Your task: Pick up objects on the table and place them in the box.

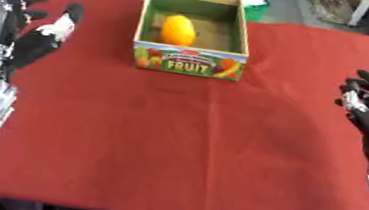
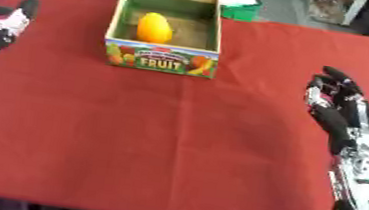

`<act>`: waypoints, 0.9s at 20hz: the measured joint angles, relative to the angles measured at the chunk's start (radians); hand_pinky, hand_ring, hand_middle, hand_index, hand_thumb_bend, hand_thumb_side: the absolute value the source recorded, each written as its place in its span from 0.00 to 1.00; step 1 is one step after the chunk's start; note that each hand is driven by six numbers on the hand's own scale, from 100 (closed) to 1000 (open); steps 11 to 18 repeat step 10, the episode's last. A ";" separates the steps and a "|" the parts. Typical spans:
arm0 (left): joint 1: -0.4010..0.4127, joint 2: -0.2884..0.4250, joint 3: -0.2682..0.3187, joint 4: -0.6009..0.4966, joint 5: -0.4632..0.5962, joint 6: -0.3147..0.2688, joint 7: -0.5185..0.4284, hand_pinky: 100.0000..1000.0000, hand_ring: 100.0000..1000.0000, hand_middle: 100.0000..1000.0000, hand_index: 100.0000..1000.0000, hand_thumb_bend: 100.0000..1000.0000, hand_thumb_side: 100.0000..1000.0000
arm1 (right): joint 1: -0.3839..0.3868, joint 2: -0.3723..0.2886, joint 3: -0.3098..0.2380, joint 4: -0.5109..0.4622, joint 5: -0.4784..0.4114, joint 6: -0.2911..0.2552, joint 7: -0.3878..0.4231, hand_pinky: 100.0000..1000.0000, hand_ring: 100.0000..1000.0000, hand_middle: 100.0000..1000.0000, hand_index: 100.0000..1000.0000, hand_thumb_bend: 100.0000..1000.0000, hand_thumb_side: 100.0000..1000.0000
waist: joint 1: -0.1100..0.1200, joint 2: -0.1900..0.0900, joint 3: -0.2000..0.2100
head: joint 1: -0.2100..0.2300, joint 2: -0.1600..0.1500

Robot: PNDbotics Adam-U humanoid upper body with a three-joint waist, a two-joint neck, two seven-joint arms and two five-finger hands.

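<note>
Nearest to me, the red cloth (image 1: 183,142) is covering the desk and lying bare across the wide stretch between my two arms. My right hand (image 2: 339,112) is hovering over the cloth at the right side, its fingers pointing away from me and slightly bent, holding nothing. My left hand (image 1: 29,32) is reaching up along the left side, fingers spread and straight, also holding nothing; it is sitting well left of the box and is not touching it.

Farther out, at the middle of the desk's far part, the box (image 1: 191,61) is standing upright with its open top facing up and the word FRUIT showing on its front wall. An orange fruit (image 1: 179,30) is lying inside it on the floor of the box, toward the left half. Nothing is standing between either hand and the box. Beyond the far edge of the desk, a green and white thing (image 2: 238,0) is sitting just behind the box.
</note>
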 measured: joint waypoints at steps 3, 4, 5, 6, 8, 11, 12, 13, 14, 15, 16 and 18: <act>0.008 -0.009 0.004 0.002 0.008 -0.009 0.005 0.77 0.83 0.72 0.67 0.47 0.32 | 0.003 0.000 0.000 -0.002 -0.001 -0.001 -0.002 0.61 0.72 0.64 0.79 0.00 0.06 | -0.002 0.000 -0.005 | -0.005 0.000; 0.010 -0.011 0.004 0.005 0.009 -0.013 0.005 0.77 0.83 0.72 0.67 0.47 0.32 | 0.006 0.000 -0.001 -0.002 -0.001 -0.001 -0.003 0.61 0.72 0.64 0.79 0.00 0.06 | -0.002 0.001 -0.007 | -0.008 0.000; 0.013 -0.015 0.004 0.006 0.010 -0.015 0.006 0.77 0.83 0.72 0.67 0.47 0.32 | 0.007 0.000 -0.002 -0.002 -0.001 -0.001 -0.003 0.61 0.72 0.64 0.79 0.00 0.06 | -0.002 0.002 -0.006 | -0.014 0.000; 0.016 -0.018 0.004 0.007 0.012 -0.017 0.006 0.77 0.83 0.72 0.67 0.47 0.32 | 0.007 0.000 -0.003 -0.002 -0.001 -0.001 -0.003 0.61 0.72 0.64 0.79 0.00 0.06 | -0.003 0.002 -0.005 | -0.019 0.000; 0.021 -0.019 0.004 0.009 0.017 -0.022 0.006 0.77 0.83 0.71 0.66 0.46 0.32 | 0.007 0.000 -0.005 -0.002 -0.001 -0.001 -0.005 0.61 0.72 0.64 0.79 0.00 0.06 | -0.003 0.003 -0.006 | -0.032 0.000; 0.023 -0.025 0.004 0.013 0.017 -0.025 0.004 0.77 0.83 0.71 0.66 0.46 0.32 | 0.007 0.000 -0.006 -0.002 -0.001 -0.001 -0.008 0.61 0.72 0.64 0.79 0.00 0.06 | -0.004 0.004 -0.006 | -0.042 0.000; 0.023 -0.025 0.004 0.013 0.017 -0.025 0.004 0.77 0.83 0.71 0.66 0.46 0.32 | 0.007 0.000 -0.006 -0.002 -0.001 -0.001 -0.008 0.61 0.72 0.64 0.79 0.00 0.06 | -0.004 0.004 -0.006 | -0.042 0.000; 0.023 -0.025 0.004 0.013 0.017 -0.025 0.004 0.77 0.83 0.71 0.66 0.46 0.32 | 0.007 0.000 -0.006 -0.002 -0.001 -0.001 -0.008 0.61 0.72 0.64 0.79 0.00 0.06 | -0.004 0.004 -0.006 | -0.042 0.000; 0.023 -0.025 0.004 0.013 0.017 -0.025 0.004 0.77 0.83 0.71 0.66 0.46 0.32 | 0.007 0.000 -0.006 -0.002 -0.001 -0.001 -0.008 0.61 0.72 0.64 0.79 0.00 0.06 | -0.004 0.004 -0.006 | -0.042 0.000; 0.023 -0.025 0.004 0.013 0.017 -0.025 0.004 0.77 0.83 0.71 0.66 0.46 0.32 | 0.007 0.000 -0.006 -0.002 -0.001 -0.001 -0.008 0.61 0.72 0.64 0.79 0.00 0.06 | -0.004 0.004 -0.006 | -0.042 0.000; 0.023 -0.025 0.004 0.013 0.017 -0.025 0.004 0.77 0.83 0.71 0.66 0.46 0.32 | 0.007 0.000 -0.006 -0.002 -0.001 -0.001 -0.008 0.61 0.72 0.64 0.79 0.00 0.06 | -0.004 0.004 -0.006 | -0.042 0.000; 0.023 -0.025 0.004 0.013 0.017 -0.025 0.004 0.77 0.83 0.71 0.66 0.46 0.32 | 0.007 0.000 -0.006 -0.002 -0.001 -0.001 -0.008 0.61 0.72 0.64 0.79 0.00 0.06 | -0.004 0.004 -0.006 | -0.042 0.000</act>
